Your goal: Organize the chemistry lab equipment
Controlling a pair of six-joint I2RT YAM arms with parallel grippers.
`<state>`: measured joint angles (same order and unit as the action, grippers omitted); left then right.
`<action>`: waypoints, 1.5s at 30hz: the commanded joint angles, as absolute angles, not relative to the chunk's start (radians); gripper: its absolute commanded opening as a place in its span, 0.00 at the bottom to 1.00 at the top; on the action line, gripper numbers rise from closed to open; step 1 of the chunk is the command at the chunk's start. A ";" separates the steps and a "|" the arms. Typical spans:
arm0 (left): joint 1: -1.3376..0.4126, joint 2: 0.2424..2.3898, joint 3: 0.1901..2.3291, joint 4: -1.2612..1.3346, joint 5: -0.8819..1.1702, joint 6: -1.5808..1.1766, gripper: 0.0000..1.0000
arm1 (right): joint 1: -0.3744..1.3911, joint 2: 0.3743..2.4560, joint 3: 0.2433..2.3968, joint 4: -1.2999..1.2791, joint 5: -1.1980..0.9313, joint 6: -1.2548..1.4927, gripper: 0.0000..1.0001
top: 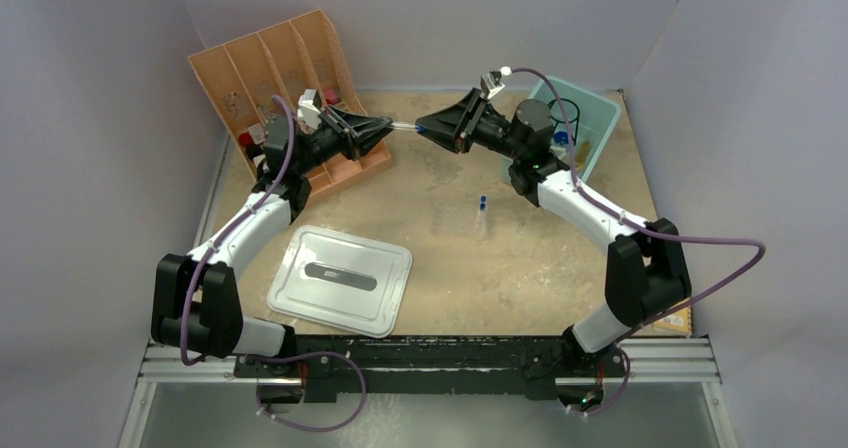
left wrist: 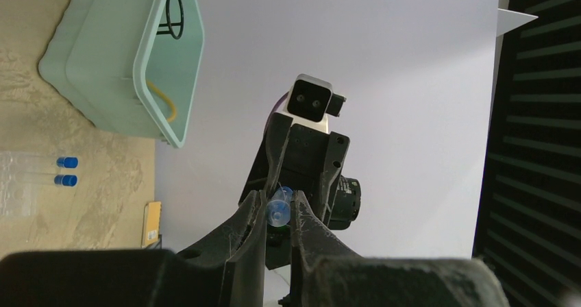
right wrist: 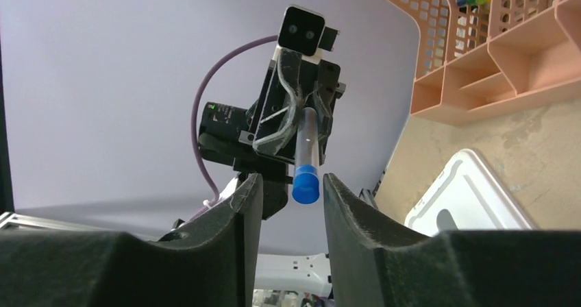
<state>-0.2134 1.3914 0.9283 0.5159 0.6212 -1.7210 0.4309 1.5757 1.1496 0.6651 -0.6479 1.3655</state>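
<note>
My arms meet midair: left claw point(top: 387, 129) clamps a tube point(top: 403, 127), right claw point(top: 421, 126) gapes round its cap point(right wrist: 305, 187); bin point(top: 606, 111) at 1 o'clock.

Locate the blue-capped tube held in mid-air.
Top view, back centre: the blue-capped tube spans between the left claw, shut on it, and the open right claw.
</note>
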 commanded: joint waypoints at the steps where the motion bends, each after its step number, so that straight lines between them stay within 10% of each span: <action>1: -0.213 1.392 0.931 0.591 0.608 -1.743 0.00 | 0.432 1.582 1.191 0.713 -0.696 1.385 0.37; 26: -0.216 1.410 0.919 0.558 0.626 -1.706 0.00 | 0.430 1.610 1.253 0.570 -0.692 1.282 0.13; 32: -0.215 1.394 0.954 0.364 0.612 -1.564 0.61 | 0.411 1.550 1.261 0.314 -0.638 1.093 0.11; 45: -0.213 1.403 1.133 -0.368 0.268 -0.911 0.68 | 0.491 1.442 1.363 -0.650 -0.056 0.514 0.11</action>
<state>-0.2153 1.4117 1.0744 -0.1501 0.4358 -1.1538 0.4286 1.4620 1.3212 -0.3542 -0.2939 0.6670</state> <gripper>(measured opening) 0.676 0.168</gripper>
